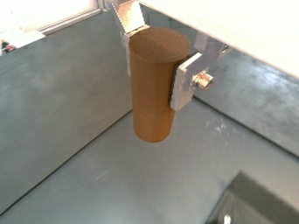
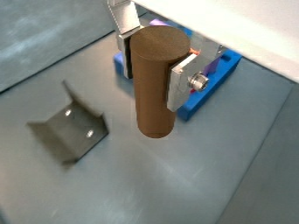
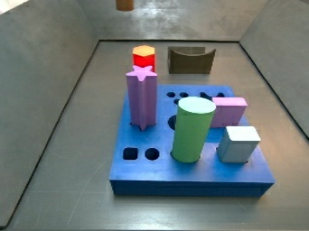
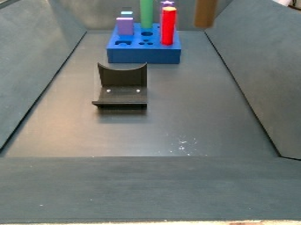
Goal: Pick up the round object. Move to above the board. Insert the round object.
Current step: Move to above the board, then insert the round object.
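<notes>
Peg (image 2: 156, 80) hangs clamped in the pincer (image 2: 153, 63); only one wrist view shows the blue board (image 2: 211, 83).

One gripper (image 1: 159, 59) hangs above the grey floor, its two silver fingers (image 2: 184, 80) closed on one orange-brown round object (image 2: 156, 83). One blue board (image 3: 191, 165) lies on the floor, with five pieces standing in it: one purple star-topped post (image 3: 141, 97), one red-and-orange hexagonal peg (image 3: 144, 55), one light-green cylinder (image 3: 192, 130), one pink block (image 3: 230, 111) and one pale grey block (image 3: 240, 143). One dark fixture (image 4: 121, 85) stands on the floor.
</notes>
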You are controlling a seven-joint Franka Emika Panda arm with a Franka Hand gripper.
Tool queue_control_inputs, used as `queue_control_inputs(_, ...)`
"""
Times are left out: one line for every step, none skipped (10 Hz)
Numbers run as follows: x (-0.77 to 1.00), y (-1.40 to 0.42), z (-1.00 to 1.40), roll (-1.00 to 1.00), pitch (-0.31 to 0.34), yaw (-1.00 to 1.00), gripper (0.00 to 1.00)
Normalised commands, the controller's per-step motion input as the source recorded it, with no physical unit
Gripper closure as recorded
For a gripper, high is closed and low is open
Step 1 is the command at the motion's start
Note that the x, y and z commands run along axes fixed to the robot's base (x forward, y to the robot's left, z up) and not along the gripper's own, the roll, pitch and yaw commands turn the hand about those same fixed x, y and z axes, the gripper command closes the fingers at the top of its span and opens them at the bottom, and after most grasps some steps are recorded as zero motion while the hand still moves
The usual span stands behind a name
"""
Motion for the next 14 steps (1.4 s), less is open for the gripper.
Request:
queue_control_inputs(0.28, -1.0, 0.18, -0.01, 0.199, 0.01, 1.0)
queue_control_inputs(0.29, -1.0, 0.18, -0.01, 0.209, 0.01, 1.0)
queue_control_inputs(0.3, -1.0, 0.18, 0.0, 0.21, 0.01, 1.0)
queue_control_inputs(0.31, -1.0, 0.18, 0.01, 0.207, 0.02, 1.0)
queue_control_inputs(0.32, -1.0, 0.18, 0.0, 0.21, 0.01, 1.0)
queue_control_inputs(0.33, -1.0, 0.18, 0.01, 0.207, 0.01, 1.0)
queue_control_inputs(0.35, -1.0, 0.18, 0.0, 0.206, 0.01, 1.0)
queue_control_inputs(0.38, -1.0, 0.19, 0.01, 0.225, 0.01, 1.0)
queue_control_inputs(0.27, -0.64, 0.12, 0.04, 0.219, 0.01, 1.0)
queue_control_inputs(0.2, -0.39, 0.07, 0.06, 0.197, 0.01, 1.0)
queue_control_inputs(0.13, -0.24, 0.05, 0.07, 0.16, 0.01, 1.0)
queue_control_inputs(0.02, 0.0, 0.0, 0.0, 0.0, 0.0, 1.0)
queue_control_inputs(0.25, -0.16, -0.03, 0.0, 0.0, 0.0, 1.0)
queue_control_inputs(0.51, -0.3, -0.25, 0.02, 0.0, 0.0, 1.0)
